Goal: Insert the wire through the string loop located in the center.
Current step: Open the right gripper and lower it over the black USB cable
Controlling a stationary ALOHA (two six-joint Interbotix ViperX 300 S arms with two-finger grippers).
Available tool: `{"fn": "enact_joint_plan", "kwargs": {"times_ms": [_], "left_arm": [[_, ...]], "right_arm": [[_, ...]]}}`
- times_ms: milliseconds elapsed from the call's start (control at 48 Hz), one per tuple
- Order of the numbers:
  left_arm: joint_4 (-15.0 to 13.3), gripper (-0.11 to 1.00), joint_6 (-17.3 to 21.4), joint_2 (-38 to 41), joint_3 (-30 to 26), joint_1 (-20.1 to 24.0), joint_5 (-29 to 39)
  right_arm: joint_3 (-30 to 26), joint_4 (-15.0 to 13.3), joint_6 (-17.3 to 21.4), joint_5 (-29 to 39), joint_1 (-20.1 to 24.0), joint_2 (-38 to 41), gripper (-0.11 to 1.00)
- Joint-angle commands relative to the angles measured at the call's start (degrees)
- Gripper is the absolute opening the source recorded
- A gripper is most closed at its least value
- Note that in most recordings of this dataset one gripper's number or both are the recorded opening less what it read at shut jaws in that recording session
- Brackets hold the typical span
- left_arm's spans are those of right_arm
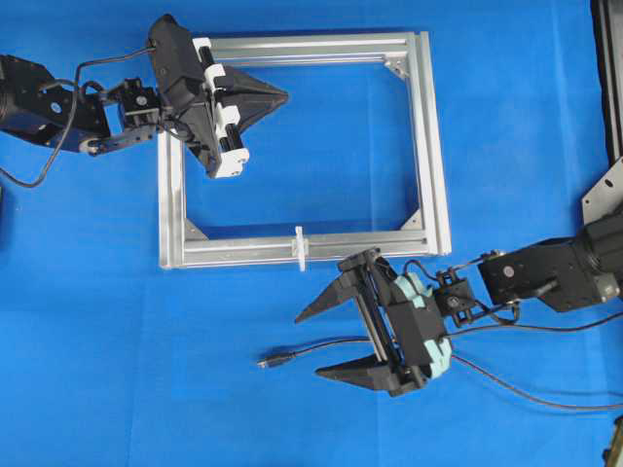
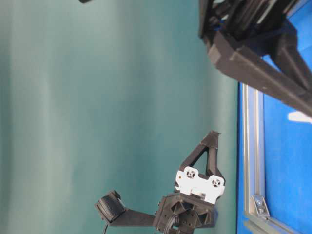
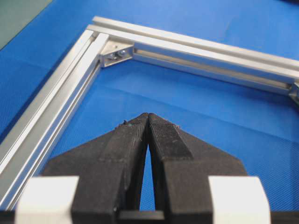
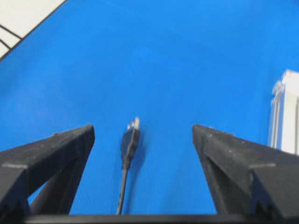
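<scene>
Lab bench: blue mat, backdrop

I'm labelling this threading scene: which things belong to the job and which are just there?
Job:
wire, plug lying on the cloth
string loop, on the frame's near bar
right gripper, open around the wire

Just there:
aluminium frame
blue cloth
left gripper, shut, empty

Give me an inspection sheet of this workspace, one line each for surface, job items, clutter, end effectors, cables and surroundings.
Surface: blue mat, flat.
Job items: wire lies loose on the mat, plug pointing away from the right arm; string loop upright on the near bar of the metal frame, not threaded.
Clutter: nothing seen.
End effectors: left end effector shut, empty, over the frame; right end effector open, straddling the wire, not gripping.
Cables: arm cables trail off right.
Surroundings: green backdrop.
</scene>
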Motion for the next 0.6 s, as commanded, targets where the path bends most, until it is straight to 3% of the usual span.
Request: {"fn": "enact_joint_plan", "kwargs": {"times_ms": [0,166,583], "left_arm": [[0.2,0.00,0.1,-1.8,-0.5,-0.1,-0.2],[0.2,0.00,0.1,-1.8,-0.4,-0.2,-0.2],[0.2,0.00,0.1,-1.8,-0.2,-0.1,-0.1]], "right_arm": [[-1.0,1.3,0.1,-0.2,0.2,0.7,0.92],[-1.6,3.1,0.1,-0.5,0.4,3.8,0.91],[-3.1,4.0,0.3,-0.3,0.9,8.0,0.91]]}}
